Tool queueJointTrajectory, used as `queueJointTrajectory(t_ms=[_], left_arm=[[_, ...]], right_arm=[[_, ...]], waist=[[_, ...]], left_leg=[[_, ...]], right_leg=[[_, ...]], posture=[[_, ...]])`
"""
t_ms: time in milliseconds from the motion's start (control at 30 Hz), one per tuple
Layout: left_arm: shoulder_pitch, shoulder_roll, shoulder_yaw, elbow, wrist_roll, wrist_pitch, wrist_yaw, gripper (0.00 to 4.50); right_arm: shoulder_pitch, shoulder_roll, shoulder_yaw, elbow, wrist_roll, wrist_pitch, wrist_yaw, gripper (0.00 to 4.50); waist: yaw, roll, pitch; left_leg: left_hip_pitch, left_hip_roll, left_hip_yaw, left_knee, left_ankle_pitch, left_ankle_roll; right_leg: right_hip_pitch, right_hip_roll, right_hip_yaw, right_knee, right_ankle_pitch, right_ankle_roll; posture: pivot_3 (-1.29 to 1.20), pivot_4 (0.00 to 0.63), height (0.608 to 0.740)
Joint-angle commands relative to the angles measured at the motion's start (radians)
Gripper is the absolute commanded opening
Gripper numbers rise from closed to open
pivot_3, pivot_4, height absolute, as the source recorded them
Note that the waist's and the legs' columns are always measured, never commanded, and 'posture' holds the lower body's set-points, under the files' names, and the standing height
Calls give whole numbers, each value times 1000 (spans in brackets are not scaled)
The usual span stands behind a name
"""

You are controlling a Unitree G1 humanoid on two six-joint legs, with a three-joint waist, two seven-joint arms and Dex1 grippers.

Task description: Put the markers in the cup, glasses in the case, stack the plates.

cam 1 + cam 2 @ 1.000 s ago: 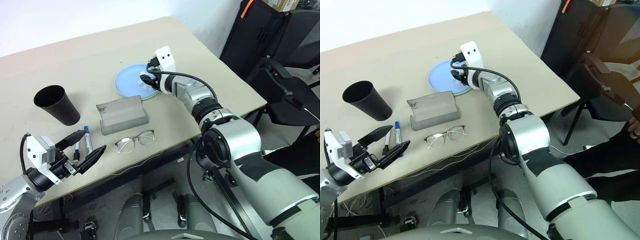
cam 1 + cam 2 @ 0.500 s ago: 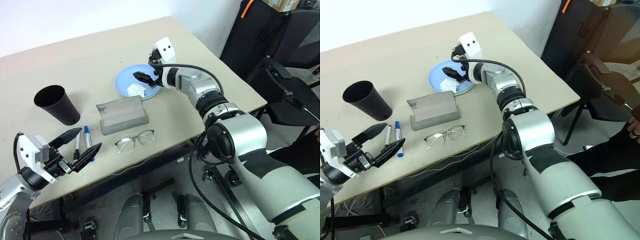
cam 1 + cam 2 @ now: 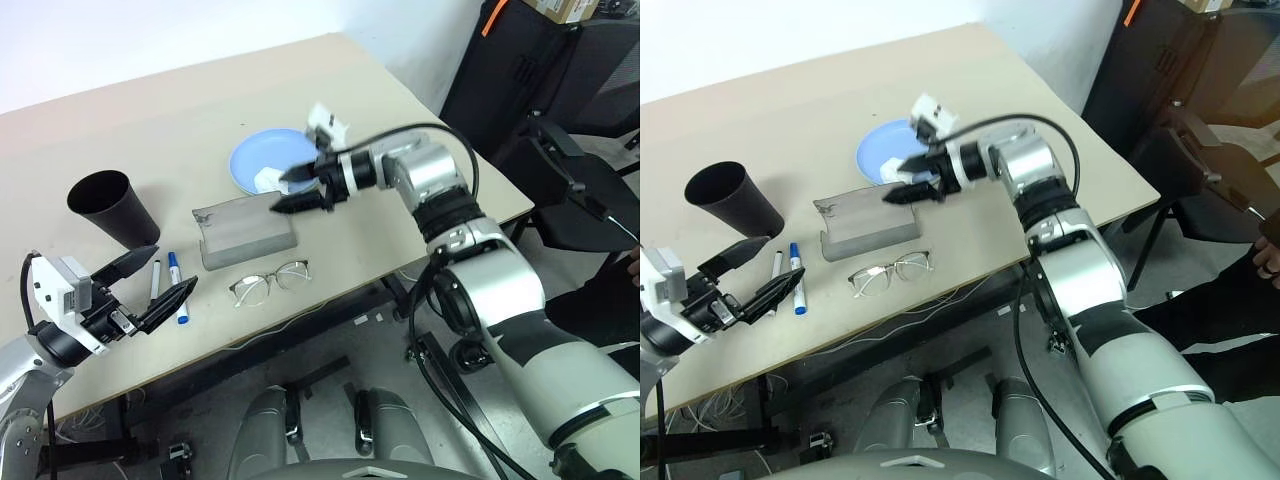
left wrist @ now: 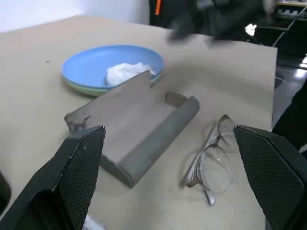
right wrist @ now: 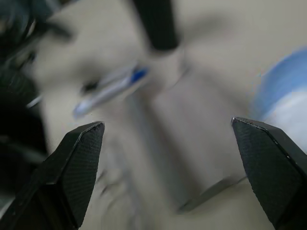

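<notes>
Beige table: plates stacked by far edge, tissue dropped on top. I pulled right gripper back over case, jaws wide, empty. Left gripper wide by markers. Glasses, markers remained.

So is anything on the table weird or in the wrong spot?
Yes: a crumpled white tissue lies on the blue plate, which sits stacked on the green plate. It isn't something to tidy. Otherwise, nothing looks spilled or broken.
</notes>
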Motion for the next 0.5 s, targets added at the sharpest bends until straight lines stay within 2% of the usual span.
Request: queueJointTrajectory(t_ms=[33, 267, 500], left_arm=[[11, 12, 13, -45, -11, 14, 6, 4500], [-32, 24, -18, -43, -12, 46, 12, 4500], [-18, 9, -50, -47, 11, 43, -2, 4500]], right_arm=[[31, -28, 72, -176, 13, 53, 66, 4464], [70, -50, 187, -269, 10, 114, 108, 4464], [41, -34, 265, -152, -22, 62, 129, 4464]], waist=[[0, 0, 0], [0, 0, 0], [0, -1, 0]], left_leg=[[0, 0, 0, 0, 0, 0], [0, 0, 0, -2, 0, 0], [1, -1, 2, -8, 1, -1]], right_leg=[[0, 0, 0, 0, 0, 0], [-1, -1, 0, 0, 0, -2], [-2, -1, 0, -5, 1, -2]], posture=[[0, 150, 712], [0, 150, 712], [0, 150, 712]])
